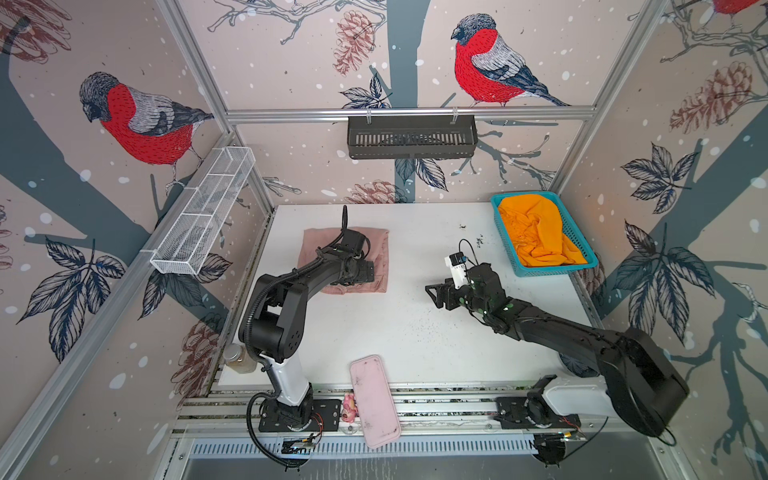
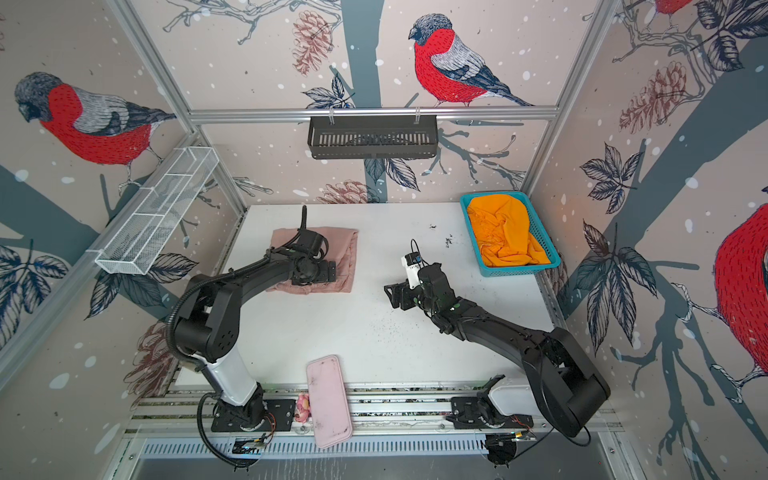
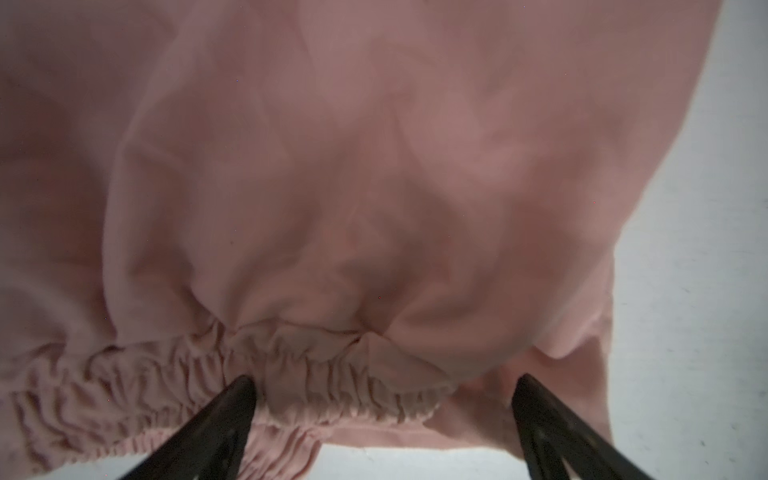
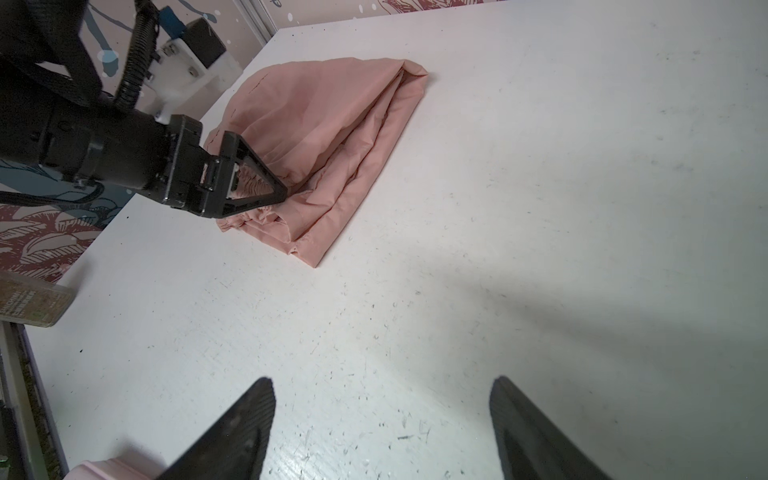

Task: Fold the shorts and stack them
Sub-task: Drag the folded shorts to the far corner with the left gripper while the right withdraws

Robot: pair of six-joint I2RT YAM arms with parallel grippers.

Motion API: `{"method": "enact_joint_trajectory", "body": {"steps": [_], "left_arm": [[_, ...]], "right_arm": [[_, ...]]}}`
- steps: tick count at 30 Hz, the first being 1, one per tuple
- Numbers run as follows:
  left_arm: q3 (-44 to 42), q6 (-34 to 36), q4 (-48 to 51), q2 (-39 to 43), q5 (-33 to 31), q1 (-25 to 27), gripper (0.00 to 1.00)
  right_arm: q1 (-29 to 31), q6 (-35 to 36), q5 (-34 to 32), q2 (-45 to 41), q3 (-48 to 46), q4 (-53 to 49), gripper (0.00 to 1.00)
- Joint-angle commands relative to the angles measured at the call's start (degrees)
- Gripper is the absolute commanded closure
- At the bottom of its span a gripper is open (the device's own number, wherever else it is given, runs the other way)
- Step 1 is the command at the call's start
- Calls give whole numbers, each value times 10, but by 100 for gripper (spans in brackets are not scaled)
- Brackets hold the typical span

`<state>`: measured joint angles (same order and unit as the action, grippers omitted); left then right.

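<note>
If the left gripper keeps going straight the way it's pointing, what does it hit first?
The pink shorts: their gathered waistband lies right between the jaws of the open left gripper. It may already be touching the cloth; depth is unclear.

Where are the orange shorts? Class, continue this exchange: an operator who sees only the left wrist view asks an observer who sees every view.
Observer: The orange shorts lie crumpled in the teal basket at the far right corner of the table.
Operator: Is the right pincer near them?
Observer: No. The right pincer is open over bare table, apart from the basket, pointing toward the pink shorts.
Operator: Are the pink shorts folded?
Observer: The right wrist view shows them folded in layers, lying on the table.
</note>
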<state>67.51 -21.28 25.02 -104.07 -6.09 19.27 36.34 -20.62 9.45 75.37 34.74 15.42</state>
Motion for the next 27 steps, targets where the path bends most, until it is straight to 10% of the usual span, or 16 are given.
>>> {"method": "enact_joint_trajectory", "body": {"steps": [1,27], "left_arm": [[14,6,5,-30,-53,-7,3],[231,27,2,-227,-56,-172,3]], "right_arm": [[0,7,0,-7,-3,2,18],[-24,-6,-53,-118,-30,-62,16]]}}
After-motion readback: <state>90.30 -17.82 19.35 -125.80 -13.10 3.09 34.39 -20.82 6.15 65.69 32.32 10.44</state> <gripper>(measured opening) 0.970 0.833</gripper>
